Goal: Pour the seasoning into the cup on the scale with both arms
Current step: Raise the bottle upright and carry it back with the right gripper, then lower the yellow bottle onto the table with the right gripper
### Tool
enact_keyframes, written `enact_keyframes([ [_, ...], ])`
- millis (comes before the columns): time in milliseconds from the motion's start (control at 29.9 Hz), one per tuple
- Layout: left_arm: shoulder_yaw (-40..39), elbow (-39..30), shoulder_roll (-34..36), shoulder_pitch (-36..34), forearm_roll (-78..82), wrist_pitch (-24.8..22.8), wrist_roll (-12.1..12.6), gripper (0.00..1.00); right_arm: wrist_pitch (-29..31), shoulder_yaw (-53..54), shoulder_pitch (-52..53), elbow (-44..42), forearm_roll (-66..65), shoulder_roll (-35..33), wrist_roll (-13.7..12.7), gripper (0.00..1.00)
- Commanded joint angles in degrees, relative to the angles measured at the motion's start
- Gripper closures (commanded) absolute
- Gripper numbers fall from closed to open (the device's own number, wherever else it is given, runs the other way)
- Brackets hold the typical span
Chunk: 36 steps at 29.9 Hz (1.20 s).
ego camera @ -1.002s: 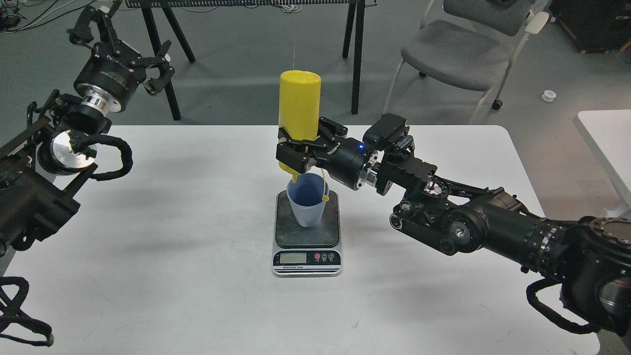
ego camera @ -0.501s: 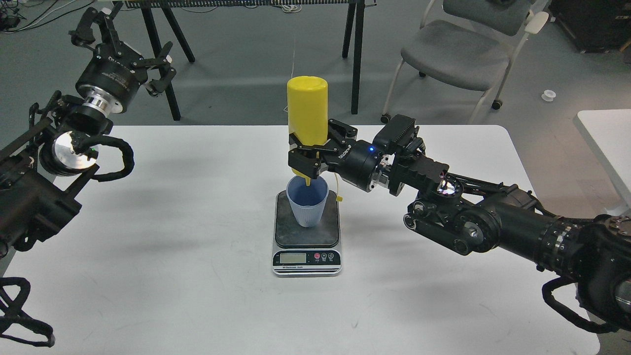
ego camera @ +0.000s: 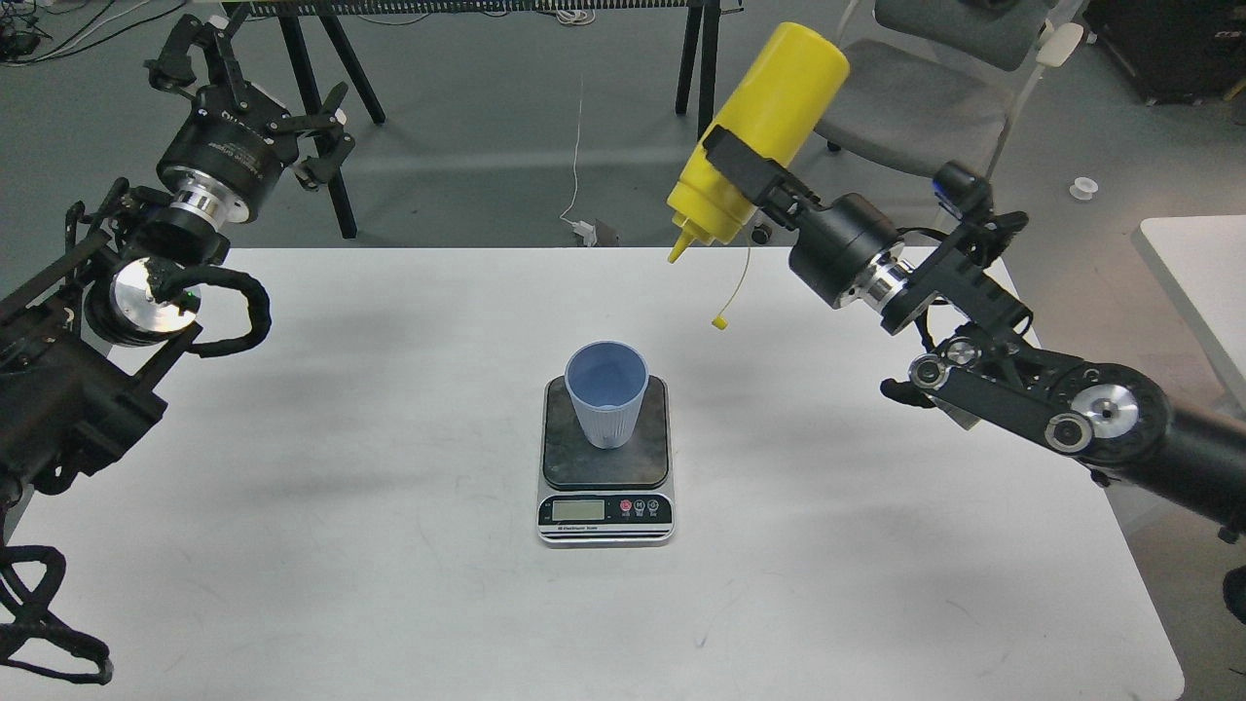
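Observation:
The light blue cup [ego camera: 606, 389] stands upright on the dark plate of the scale [ego camera: 605, 465] in the middle of the white table. My right gripper [ego camera: 745, 170] is shut on the yellow seasoning bottle [ego camera: 759, 131], held high up and to the right of the cup. The bottle is tilted, nozzle [ego camera: 678, 252] pointing down-left, and its tethered cap [ego camera: 720, 321] dangles below. My left gripper [ego camera: 255, 86] is raised at the far left beyond the table's back edge, fingers spread open and empty.
The white table [ego camera: 389, 545] carries only the scale and cup. A grey chair [ego camera: 925, 88] stands behind the table at right, black table legs [ego camera: 706, 107] at the back. Another white table edge [ego camera: 1197, 282] shows at far right.
My right gripper has lifted the bottle away from over the cup, up and to the right, and tilted it from upside down to a slant. The left arm has barely moved.

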Motion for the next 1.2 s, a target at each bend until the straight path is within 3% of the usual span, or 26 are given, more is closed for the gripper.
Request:
enact_keyframes([
  [0,-0.1,0.0,-0.1,0.0,-0.1,-0.1,0.1,0.01,0.6,5.1,-5.3,5.7,13.4,-4.0,0.2,0.65],
  [134,-0.2,0.0,-0.2,0.2,-0.3,-0.1,0.0,0.01,1.4,15.9,-14.8,7.3,24.5,-2.9,0.1,0.65],
  [200,-0.5,0.0,-0.1,0.2,-0.3,-0.2,0.1,0.01,4.5,19.9,-18.3,7.2,27.9,-1.6,-0.2,0.65],
  [401,-2.3,0.0,-0.3,0.3,-0.3,-0.3,0.2,0.01,22.2,30.6,-28.5,4.3,48.0,0.3,-0.7,0.65],
  [535,-2.4,0.0,-0.9,0.3,-0.3,-0.2,0.1,0.01,33.5,30.9,-31.1,-1.9,62.0,2.5,-0.8,0.65],
  [735,-2.4,0.0,-0.8,1.1,-0.3,-0.2,0.1,0.01,46.9,30.9,-34.3,-8.7,68.4,8.1,-3.6,0.64],
  [1002,-2.5,0.0,-0.5,2.8,-0.3,-0.2,-0.2,0.01,47.6,32.7,-40.0,-9.2,69.4,14.0,-4.3,0.64],
  [1169,-2.5,0.0,-0.2,3.1,-0.2,-0.2,-0.2,0.01,47.6,33.2,-40.2,-13.8,70.6,15.7,-4.4,0.63],
])
